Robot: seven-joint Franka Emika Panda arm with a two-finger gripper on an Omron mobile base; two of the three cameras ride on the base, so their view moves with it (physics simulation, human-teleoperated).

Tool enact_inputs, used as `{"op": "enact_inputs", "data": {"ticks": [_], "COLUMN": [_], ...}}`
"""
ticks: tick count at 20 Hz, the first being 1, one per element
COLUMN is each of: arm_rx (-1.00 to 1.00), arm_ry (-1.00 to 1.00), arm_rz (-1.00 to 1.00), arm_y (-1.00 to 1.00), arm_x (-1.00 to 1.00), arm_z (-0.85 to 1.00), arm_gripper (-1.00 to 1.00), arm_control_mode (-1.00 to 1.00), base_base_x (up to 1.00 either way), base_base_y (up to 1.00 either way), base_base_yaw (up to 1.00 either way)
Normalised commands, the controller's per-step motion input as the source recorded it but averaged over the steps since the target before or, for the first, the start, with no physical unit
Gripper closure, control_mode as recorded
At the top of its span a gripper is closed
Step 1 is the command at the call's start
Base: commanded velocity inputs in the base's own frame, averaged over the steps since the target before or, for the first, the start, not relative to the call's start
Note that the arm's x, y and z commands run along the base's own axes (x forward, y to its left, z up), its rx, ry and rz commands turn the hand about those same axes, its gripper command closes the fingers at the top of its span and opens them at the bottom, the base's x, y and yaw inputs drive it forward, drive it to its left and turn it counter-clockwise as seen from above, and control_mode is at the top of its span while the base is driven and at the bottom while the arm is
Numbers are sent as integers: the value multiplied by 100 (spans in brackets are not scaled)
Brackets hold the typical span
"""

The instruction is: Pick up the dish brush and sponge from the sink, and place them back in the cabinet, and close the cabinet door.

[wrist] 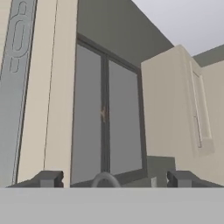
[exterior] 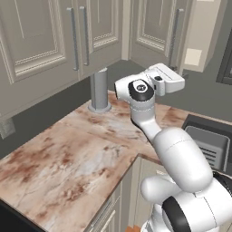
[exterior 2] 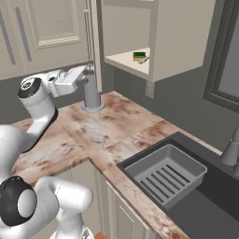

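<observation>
The sponge [exterior 2: 139, 55], green over yellow, lies on the shelf of the open cabinet [exterior 2: 179, 42], with the dish brush [exterior 2: 144, 60] just in front of it. The cabinet door [exterior 2: 95, 32] stands swung out, edge-on in the right base view, its long grey handle [exterior 2: 87, 37] on the left face. My gripper [exterior 2: 88, 71] is raised beside the door's lower end, close to the handle, and is open and empty. In the left base view the gripper [exterior: 177, 81] sits just below that cabinet door [exterior: 158, 25]. The hand view shows my open gripper [wrist: 114, 178] with both fingertips [wrist: 49, 178] apart.
The black sink [exterior 2: 196, 214] at the right holds a grey ribbed drainer tray [exterior 2: 165, 175], with the faucet [exterior 2: 231, 149] behind it. A grey cylinder [exterior 2: 91, 95] stands on the marble counter [exterior 2: 116, 126] under the door. A window [wrist: 105, 113] lies ahead of the hand.
</observation>
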Motion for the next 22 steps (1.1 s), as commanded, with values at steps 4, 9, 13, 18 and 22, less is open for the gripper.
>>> {"op": "enact_inputs", "data": {"ticks": [4,9,13,18,22], "arm_rx": [0,0,0,0,0], "arm_ry": [4,1,0,2,2], "arm_rz": [0,0,0,0,0], "arm_y": [-4,0,0,0,0], "arm_x": [16,28,34,39,42], "arm_z": [-26,-25,-28,-32,-38], "arm_gripper": [-100,-100,-100,-100,-100], "arm_control_mode": [-100,-100,-100,-100,-100], "base_base_x": [0,0,0,0,0], "base_base_y": [0,0,0,0,0], "base_base_yaw": [0,0,0,0,0]}}
